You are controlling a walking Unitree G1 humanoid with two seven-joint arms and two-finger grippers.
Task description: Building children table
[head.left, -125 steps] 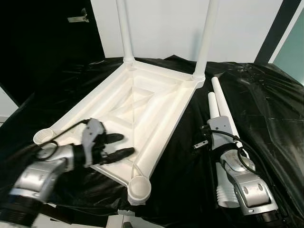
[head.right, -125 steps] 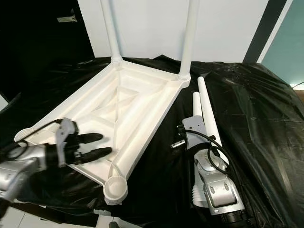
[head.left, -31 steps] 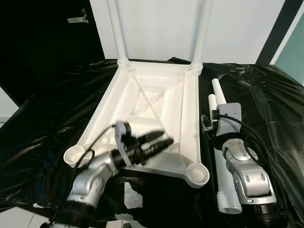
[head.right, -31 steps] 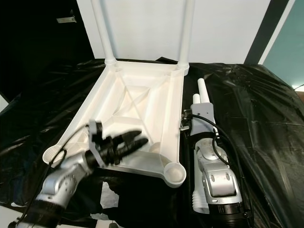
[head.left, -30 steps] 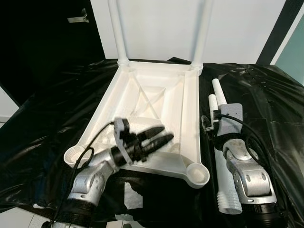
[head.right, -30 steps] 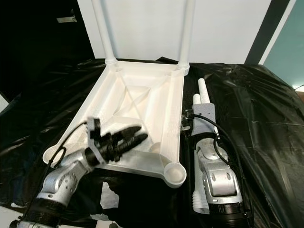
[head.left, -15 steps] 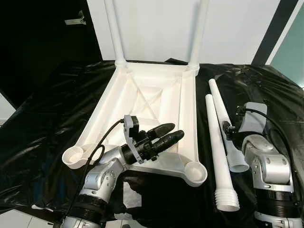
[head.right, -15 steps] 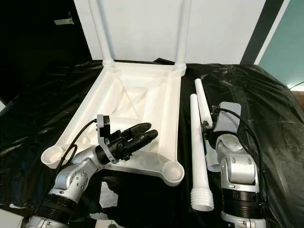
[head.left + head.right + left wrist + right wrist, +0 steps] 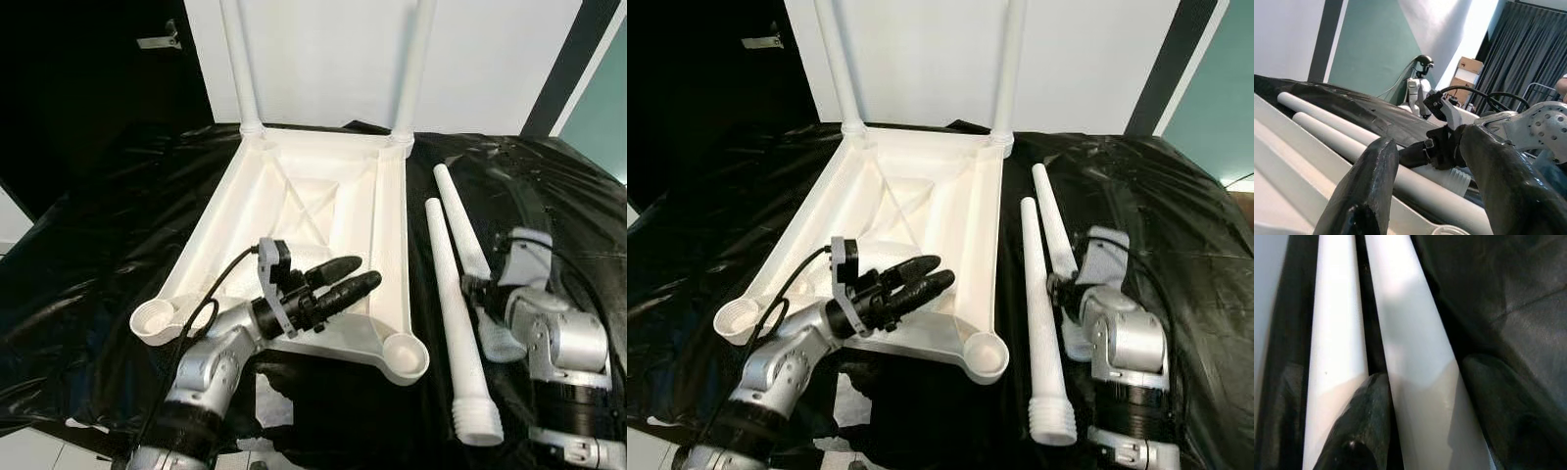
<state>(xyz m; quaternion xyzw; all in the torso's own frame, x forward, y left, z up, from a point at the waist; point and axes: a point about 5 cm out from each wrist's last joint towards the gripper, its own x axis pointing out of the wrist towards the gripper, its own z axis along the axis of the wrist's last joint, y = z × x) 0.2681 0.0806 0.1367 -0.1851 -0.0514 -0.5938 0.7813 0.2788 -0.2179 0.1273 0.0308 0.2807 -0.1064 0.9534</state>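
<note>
On the black-draped worktop [image 9: 118, 206] lies the inverted white tabletop [image 9: 309, 220], two legs [image 9: 416, 69] fitted upright at its far corners. Two loose legs [image 9: 453, 294] lie just right. Left pincer [image 9: 345, 281], spread, hovers over the tabletop. The right wrist view shows the right pincer [image 9: 1422, 404] spread, straddling the outer loose leg [image 9: 1418, 352].
</note>
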